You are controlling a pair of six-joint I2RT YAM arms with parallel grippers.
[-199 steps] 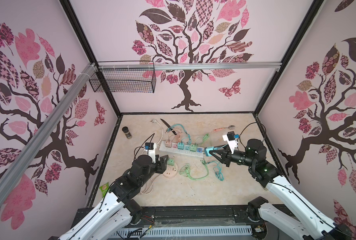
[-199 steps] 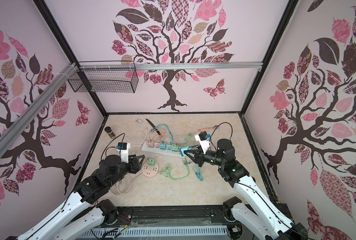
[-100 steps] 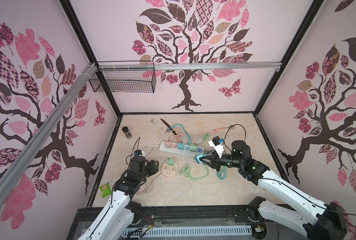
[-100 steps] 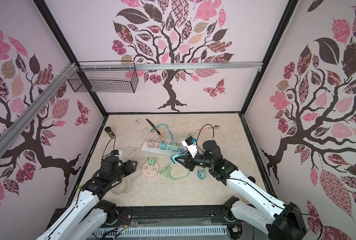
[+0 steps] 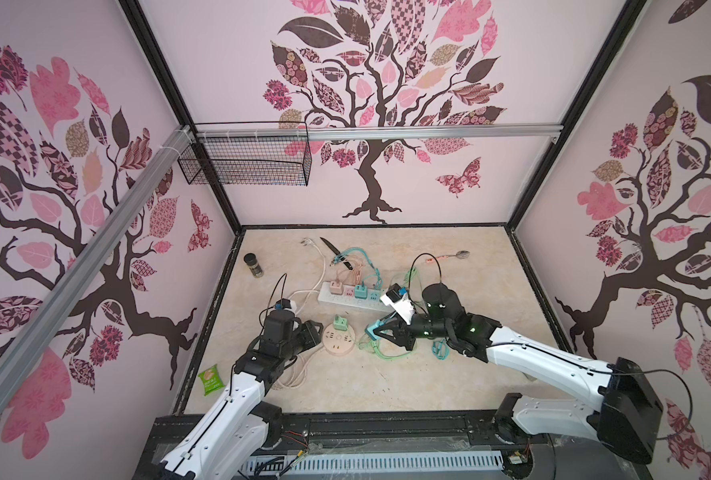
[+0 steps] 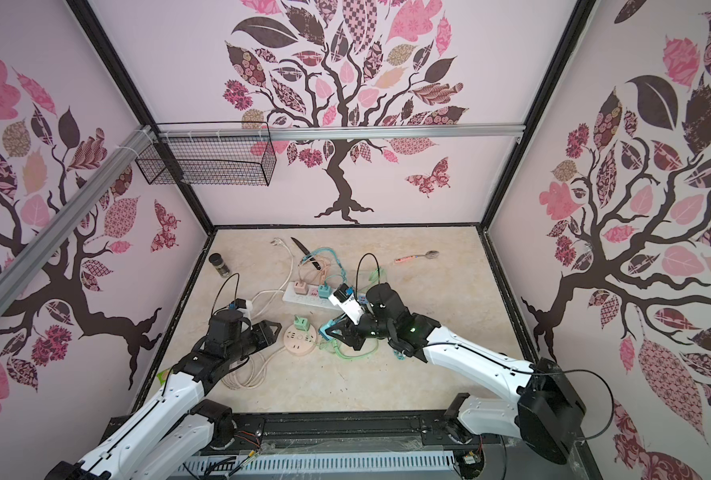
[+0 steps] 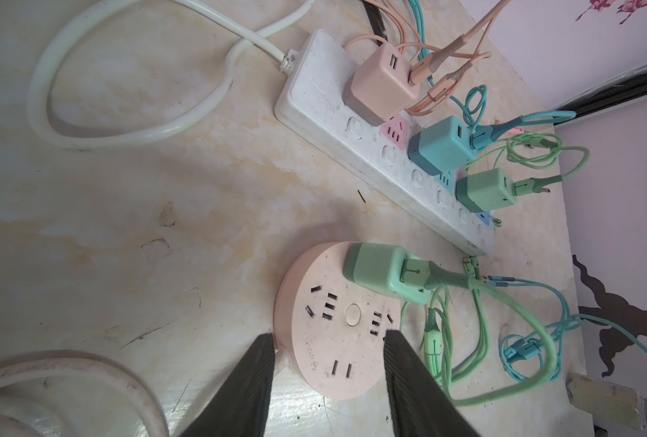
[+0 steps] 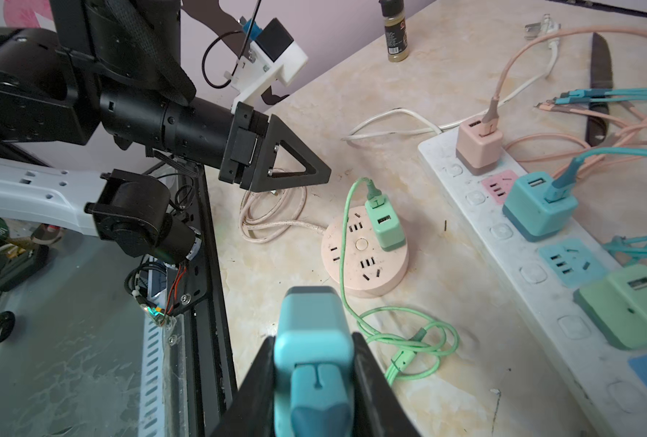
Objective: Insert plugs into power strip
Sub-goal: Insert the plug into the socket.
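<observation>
Presently, the power strip (image 7: pixel 316 81) lay flat on the table, its white cord (image 7: pixel 144 133) leaving one end; counted from that cord end, the first socket carried the peach-pink plug (image 7: pixel 384 85), the second stood bare, the third carried the seated teal plug (image 7: pixel 441 145), the fourth stood bare, the fifth carried the mint green plug (image 7: pixel 484 191), and the sixth stood bare.

The right gripper (image 8: pixel 314 378) pinched the held teal plug (image 8: pixel 310 321) by two opposite sides, cable end toward the wrist; this plug was clear of the power strip, on its robot side, nearer the end opposite the cord; its prongs could not be seen.

The round pink socket hub (image 8: pixel 388 274) sat on the robot side of the power strip, nearer its cord end; the second mint green plug (image 8: pixel 384 227) stood seated in the hub, its cable (image 8: pixel 409 333) looped on the table on the same side.

The left gripper (image 7: pixel 327 335) was on the robot side of the power strip, just beyond the hub; its jaws stood spread and held nothing; the wrist view showed the hub's edge between the fingers (image 7: pixel 397 363); contact could not be determined.

A knife (image 5: pixel 335 251) and a spice jar (image 5: pixel 254 265) lay on the far side of the power strip.
</observation>
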